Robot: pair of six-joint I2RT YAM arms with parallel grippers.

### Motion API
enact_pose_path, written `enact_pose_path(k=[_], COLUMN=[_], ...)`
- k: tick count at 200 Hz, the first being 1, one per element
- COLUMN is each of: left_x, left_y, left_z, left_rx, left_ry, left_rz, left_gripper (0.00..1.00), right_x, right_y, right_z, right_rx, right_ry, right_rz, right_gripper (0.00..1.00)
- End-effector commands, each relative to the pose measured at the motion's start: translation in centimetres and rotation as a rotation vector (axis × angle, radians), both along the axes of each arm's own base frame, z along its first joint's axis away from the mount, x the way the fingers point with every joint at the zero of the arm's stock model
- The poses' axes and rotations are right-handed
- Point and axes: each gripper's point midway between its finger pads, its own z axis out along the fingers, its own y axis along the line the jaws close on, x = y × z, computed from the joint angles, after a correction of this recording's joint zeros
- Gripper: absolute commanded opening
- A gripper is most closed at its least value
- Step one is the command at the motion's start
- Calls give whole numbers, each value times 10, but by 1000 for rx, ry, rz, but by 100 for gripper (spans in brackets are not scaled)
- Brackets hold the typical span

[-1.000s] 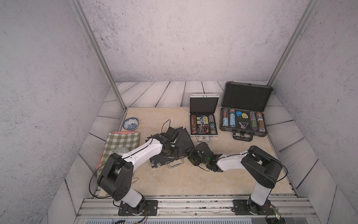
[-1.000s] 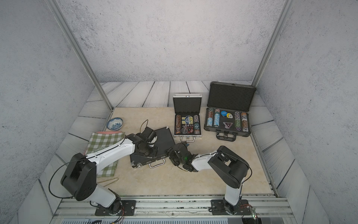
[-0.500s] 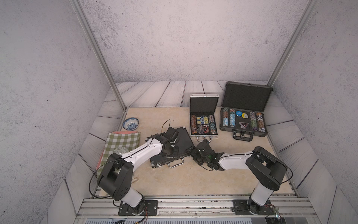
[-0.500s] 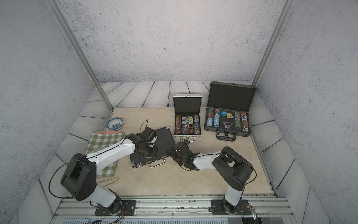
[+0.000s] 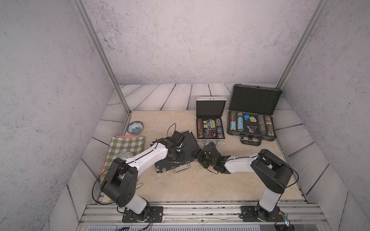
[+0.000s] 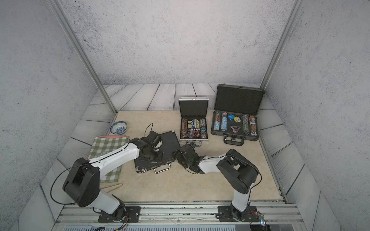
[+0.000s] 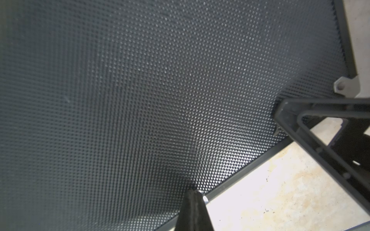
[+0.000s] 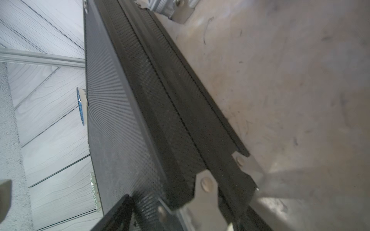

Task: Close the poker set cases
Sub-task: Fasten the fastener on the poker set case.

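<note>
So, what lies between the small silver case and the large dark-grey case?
Nothing: only a narrow bare strip of beige mat separates the silver case from the dark-grey case, in both top views.

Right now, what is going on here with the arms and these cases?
Both arms work on the black case. Its lid is down. The shut left gripper rests on the lid, and the open right gripper is at the case's corner. The silver case and the dark-grey case stand open, not yet closed.

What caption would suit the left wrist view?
The left gripper, fingers shut, touches the black case on its dimpled lid.
</note>
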Motion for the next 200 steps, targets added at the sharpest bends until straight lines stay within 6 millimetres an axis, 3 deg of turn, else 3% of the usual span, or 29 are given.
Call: enact_pose_path(k=[1, 36, 69, 151, 181, 200], left_x=[-21, -21, -21, -24, -24, -23], left_y=[12, 12, 11, 11, 12, 13], left_z=[-13, -12, -13, -14, -14, -12], left_rx=[43, 45, 40, 35, 38, 42], left_ry=[89, 86, 90, 96, 93, 86], left_rz=[-10, -10, -10, -13, -10, -8], left_gripper=[4, 4, 4, 3, 3, 4], right_x=[-16, -24, -18, -20, -21, -20], right_y=[-17, -29, -24, -30, -28, -25], right_z=[-47, -47, -46, -72, -67, -56], right_rx=[-91, -121, -110, -110, -95, -103], right_ry=[136, 161, 148, 159, 156, 133], right_rz=[-26, -53, -54, -82, -72, -44], right_gripper=[77, 78, 77, 63, 63, 68])
